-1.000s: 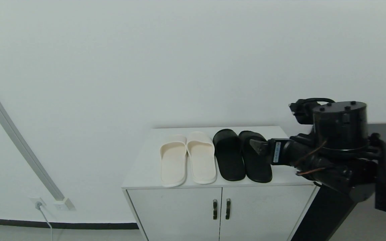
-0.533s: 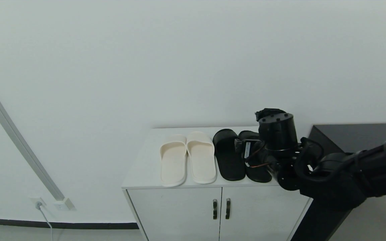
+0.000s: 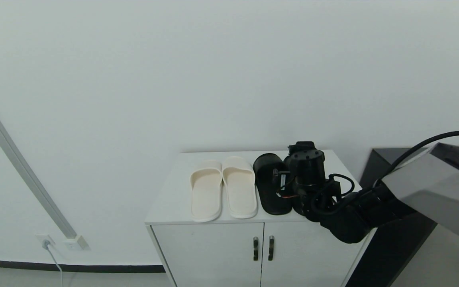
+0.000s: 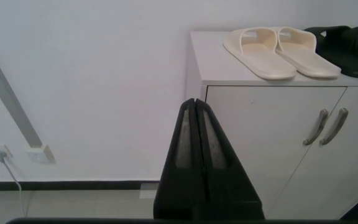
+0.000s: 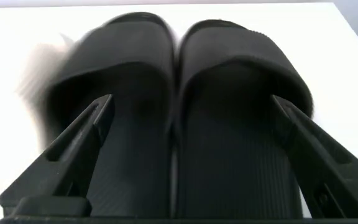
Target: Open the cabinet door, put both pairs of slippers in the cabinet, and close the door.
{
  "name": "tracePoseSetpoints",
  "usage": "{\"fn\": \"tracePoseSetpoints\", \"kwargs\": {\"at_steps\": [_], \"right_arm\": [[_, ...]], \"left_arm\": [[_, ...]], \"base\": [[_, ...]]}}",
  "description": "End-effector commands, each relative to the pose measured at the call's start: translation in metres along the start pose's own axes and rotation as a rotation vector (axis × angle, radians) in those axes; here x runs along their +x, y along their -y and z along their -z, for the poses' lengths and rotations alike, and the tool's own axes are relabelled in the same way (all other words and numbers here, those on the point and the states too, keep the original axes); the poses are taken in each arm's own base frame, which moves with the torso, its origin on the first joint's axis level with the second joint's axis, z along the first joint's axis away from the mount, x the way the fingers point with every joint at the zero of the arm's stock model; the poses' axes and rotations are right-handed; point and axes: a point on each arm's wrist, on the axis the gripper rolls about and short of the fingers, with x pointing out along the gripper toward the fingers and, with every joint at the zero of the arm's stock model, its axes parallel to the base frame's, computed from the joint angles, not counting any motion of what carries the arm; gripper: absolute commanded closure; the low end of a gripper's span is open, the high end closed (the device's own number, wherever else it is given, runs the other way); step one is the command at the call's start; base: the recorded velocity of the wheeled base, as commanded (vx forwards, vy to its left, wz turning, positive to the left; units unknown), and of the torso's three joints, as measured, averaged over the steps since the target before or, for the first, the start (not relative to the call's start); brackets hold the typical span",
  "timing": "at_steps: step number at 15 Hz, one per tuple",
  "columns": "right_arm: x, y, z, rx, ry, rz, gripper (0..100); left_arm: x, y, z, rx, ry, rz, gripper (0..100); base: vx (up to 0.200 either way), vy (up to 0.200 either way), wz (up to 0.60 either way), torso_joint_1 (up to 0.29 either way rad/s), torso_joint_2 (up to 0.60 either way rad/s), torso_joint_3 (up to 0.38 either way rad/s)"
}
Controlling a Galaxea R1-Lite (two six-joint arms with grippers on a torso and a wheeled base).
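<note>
The white cabinet (image 3: 165, 207) has both doors (image 3: 213, 253) shut. On its top lie the cream slippers (image 3: 223, 191) and, touching them on the right, the black slippers (image 3: 271, 187), side by side, toes away from the doors.

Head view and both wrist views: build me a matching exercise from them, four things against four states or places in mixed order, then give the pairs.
Things
1. white slippers
2. black slippers
3. cabinet doors
4. left gripper

States or places
A. both closed
B. fingers pressed together
C. the open right gripper faces them
D. the left-hand pair on the cabinet top

Pairs: 1-D, 2-C, 3-A, 4-B
</note>
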Motion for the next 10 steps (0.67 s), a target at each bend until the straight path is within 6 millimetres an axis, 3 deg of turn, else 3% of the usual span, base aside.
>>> {"fn": "tracePoseSetpoints", "kwargs": {"at_steps": [1, 6, 10], "right_arm": [[0.02, -0.001, 0.015, -0.012, -0.015, 0.019, 0], [0.05, -0.01, 0.016, -0.019, 0.02, 0.025, 0], [0.058, -0.008, 0.01, -0.015, 0.029, 0.013, 0]], "left_arm": [[0.0, 0.0, 0.0, 0.0, -0.001, -0.001, 100], [0.0, 0.0, 0.0, -0.001, -0.001, -0.001, 100], [0.0, 0.0, 0.0, -0.001, 0.0, 0.0, 100]], "base": [[0.0, 0.0, 0.0, 0.0, 0.0, 0.0], [0.0, 0.0, 0.0, 0.0, 0.0, 0.0], [0.0, 0.0, 0.0, 0.0, 0.0, 0.0]]}}
